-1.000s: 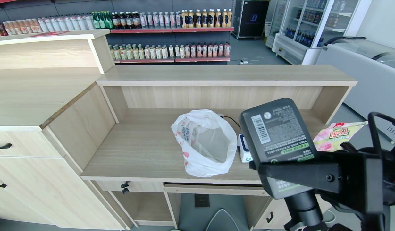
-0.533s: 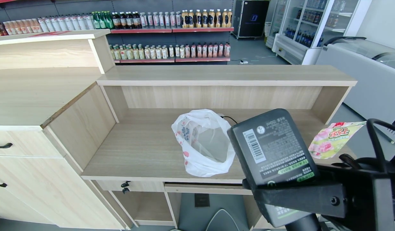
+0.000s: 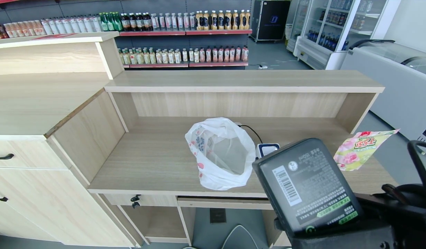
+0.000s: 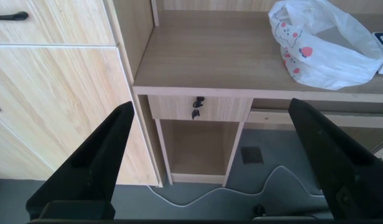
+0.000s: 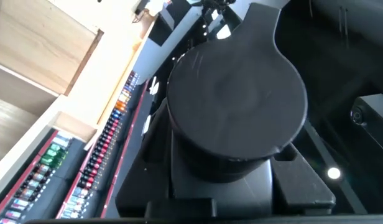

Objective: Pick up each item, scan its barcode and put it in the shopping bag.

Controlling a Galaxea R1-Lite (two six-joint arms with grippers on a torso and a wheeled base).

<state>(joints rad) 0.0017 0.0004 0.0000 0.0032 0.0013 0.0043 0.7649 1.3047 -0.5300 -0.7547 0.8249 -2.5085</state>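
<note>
My right gripper is shut on a black flat bottle, held high above the counter at the right. Its barcode label faces up toward the head view. In the right wrist view the bottle's dark round end sits close to the lens. The white shopping bag stands open on the counter, left of the bottle. A small white and blue scanner lies just right of the bag. My left gripper hangs open above counter height, in front of the drawer.
A pink pouch lies at the counter's right end. The wooden counter has a raised back ledge and a tall side wall on the left. A black cable runs behind the bag. Drink shelves and fridges stand beyond.
My right arm has moved the black bottle toward me, first drifting left, then right. The scanner it covered half a second ago now shows beside the bag.
</note>
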